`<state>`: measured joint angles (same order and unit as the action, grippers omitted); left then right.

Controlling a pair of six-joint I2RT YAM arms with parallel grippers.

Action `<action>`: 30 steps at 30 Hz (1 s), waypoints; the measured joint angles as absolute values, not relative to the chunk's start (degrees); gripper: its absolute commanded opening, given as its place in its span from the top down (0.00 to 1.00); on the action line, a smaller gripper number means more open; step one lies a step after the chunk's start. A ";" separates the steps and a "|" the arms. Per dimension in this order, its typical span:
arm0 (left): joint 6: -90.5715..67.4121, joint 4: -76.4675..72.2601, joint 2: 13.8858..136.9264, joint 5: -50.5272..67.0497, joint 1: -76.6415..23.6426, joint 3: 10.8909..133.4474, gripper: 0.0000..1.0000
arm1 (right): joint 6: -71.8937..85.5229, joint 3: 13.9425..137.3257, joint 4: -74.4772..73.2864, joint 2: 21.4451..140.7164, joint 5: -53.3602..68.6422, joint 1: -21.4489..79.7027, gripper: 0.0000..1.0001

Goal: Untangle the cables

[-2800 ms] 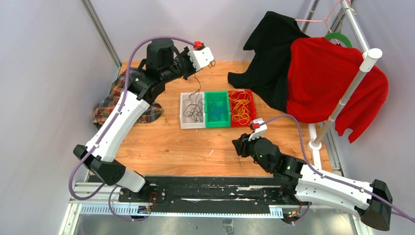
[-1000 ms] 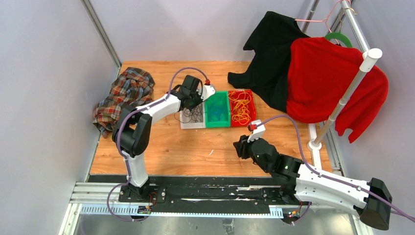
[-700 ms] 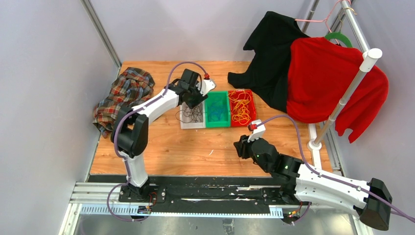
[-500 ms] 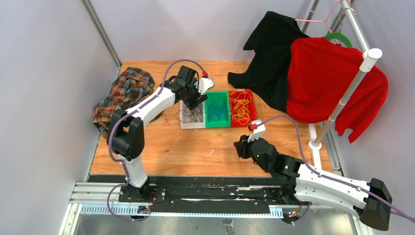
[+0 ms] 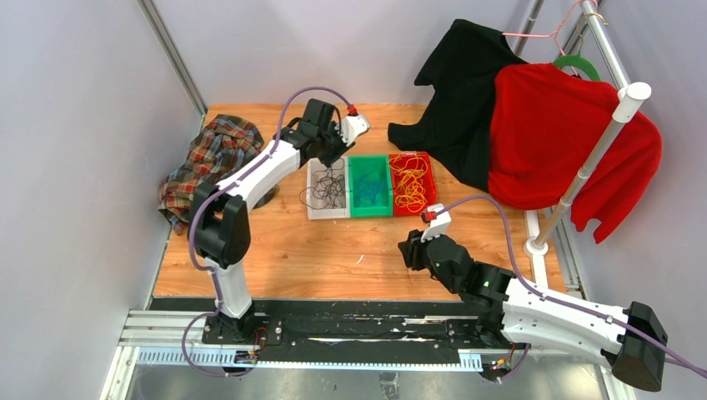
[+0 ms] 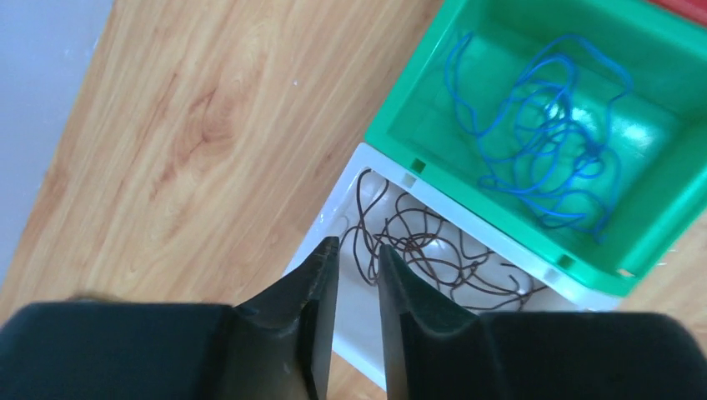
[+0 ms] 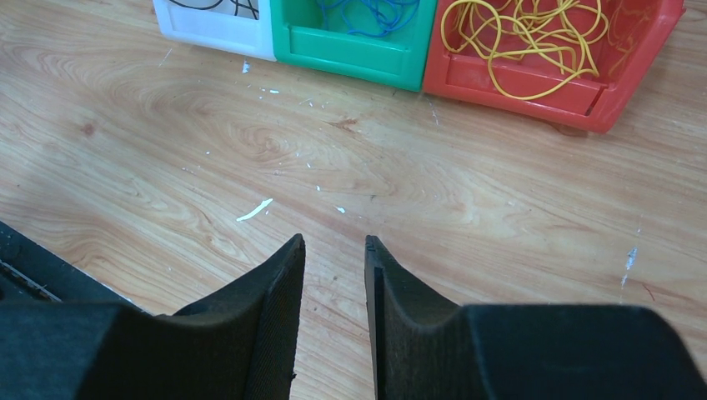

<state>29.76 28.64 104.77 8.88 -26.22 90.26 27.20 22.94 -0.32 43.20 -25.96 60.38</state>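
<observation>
Wooden table (image 5: 333, 250), three bins (image 5: 370, 213), plaid shirt (image 5: 213, 158)

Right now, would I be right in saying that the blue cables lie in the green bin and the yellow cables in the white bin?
Not quite: the yellow cables lie in the red bin, as the right wrist view shows. The blue cables do lie in the green bin.

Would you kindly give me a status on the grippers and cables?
Left gripper open, empty, near white bin. Right gripper open, empty. Black cables, blue cables, yellow cables each in own bin. Nothing blocking.
</observation>
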 measured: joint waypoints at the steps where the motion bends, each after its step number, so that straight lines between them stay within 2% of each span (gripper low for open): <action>1: 29.93 27.83 105.86 8.12 -26.22 90.26 0.80 | 27.20 22.94 -0.32 43.27 -25.96 60.36 0.68; 10: 29.74 25.08 110.08 6.76 -26.09 84.42 0.84 | 27.22 22.92 -0.30 43.29 -25.96 60.36 0.69; 15: 29.78 23.99 110.65 5.76 -26.09 83.37 0.80 | 27.22 22.92 -0.32 43.29 -25.96 60.36 0.70; 17: 29.76 24.01 110.69 5.32 -26.09 83.37 0.69 | 27.22 22.92 -0.32 43.20 -25.96 60.36 0.70; 21: 29.39 26.00 110.61 5.37 -26.04 84.36 0.37 | 27.20 22.92 -0.32 42.89 -25.96 60.36 0.66; 23: 29.02 28.27 109.89 6.59 -25.91 85.43 0.21 | 27.16 22.92 -0.30 42.81 -25.96 60.36 0.60; 25: 27.92 31.31 107.77 8.56 -25.58 86.74 0.05 | 27.03 22.92 -0.32 42.70 -25.96 60.36 0.49; 26: 27.86 32.38 106.59 9.32 -25.34 87.29 0.01 | 26.89 22.92 -0.30 42.70 -25.93 60.36 0.41; 27: 27.22 33.65 104.71 10.39 -24.99 87.96 0.02 | 26.89 22.92 -0.30 42.70 -25.96 60.36 0.32; 30: 25.43 35.77 98.13 13.43 -23.07 88.82 0.02 | 26.39 22.92 -0.27 42.74 -26.13 60.34 0.29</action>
